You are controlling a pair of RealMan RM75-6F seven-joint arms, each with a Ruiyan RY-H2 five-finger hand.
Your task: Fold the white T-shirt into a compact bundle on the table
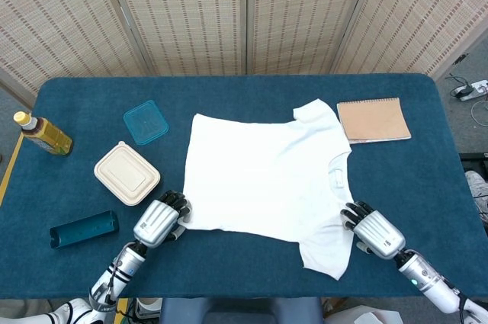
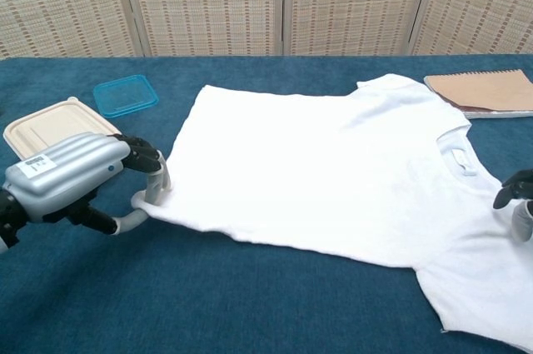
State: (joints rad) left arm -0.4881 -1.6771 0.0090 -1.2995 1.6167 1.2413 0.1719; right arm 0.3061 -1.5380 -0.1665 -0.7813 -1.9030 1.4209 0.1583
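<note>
The white T-shirt (image 1: 263, 175) (image 2: 333, 171) lies spread flat on the blue table (image 1: 252, 89), collar to the right and hem to the left. My left hand (image 1: 158, 222) (image 2: 73, 179) is at the shirt's near hem corner and pinches that corner between thumb and a finger. My right hand (image 1: 374, 231) (image 2: 518, 201) sits at the near right, with its fingertips touching the shirt's edge where the near sleeve meets the body. The chest view cuts off most of that hand, so whether it has hold of the cloth is unclear.
A beige lidded container (image 1: 127, 173) (image 2: 46, 121) and a teal lid (image 1: 146, 122) (image 2: 125, 94) lie left of the shirt. A teal box (image 1: 84, 229) sits near the front left edge, with a bottle (image 1: 44, 134) at the far left. A brown notebook (image 1: 373, 120) (image 2: 483, 92) lies beyond the collar.
</note>
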